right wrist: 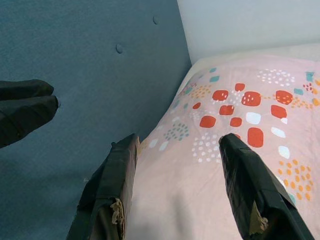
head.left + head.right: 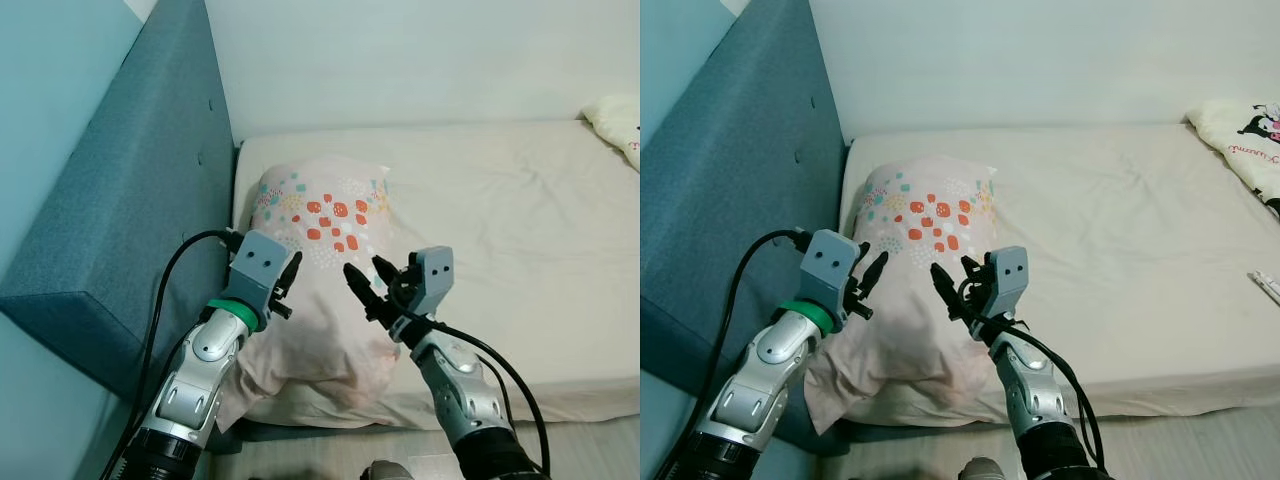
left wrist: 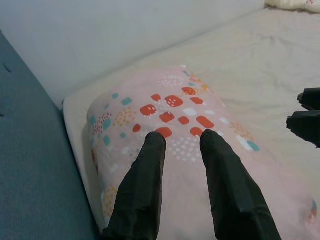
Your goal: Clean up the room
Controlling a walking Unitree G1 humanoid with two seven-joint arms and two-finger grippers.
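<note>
A cream bed fills the frame, with a blue headboard at the left. The pink patterned pillow lies at centre left. The left hand is slightly open, the right hand wide open, both over the pillow. The right eye view adds a second pillow at upper right.

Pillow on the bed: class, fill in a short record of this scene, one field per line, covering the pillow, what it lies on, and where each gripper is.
Pillow: pink pillow with red, teal and orange patches, lying flat
Surface: cream mattress, at its head end
Beside it: blue padded headboard
Left gripper: left gripper over the pillow's left part, jaws slightly apart, holding nothing
Right gripper: right gripper over the pillow's right edge, jaws wide open
Far corner: a second pale pillow
</note>
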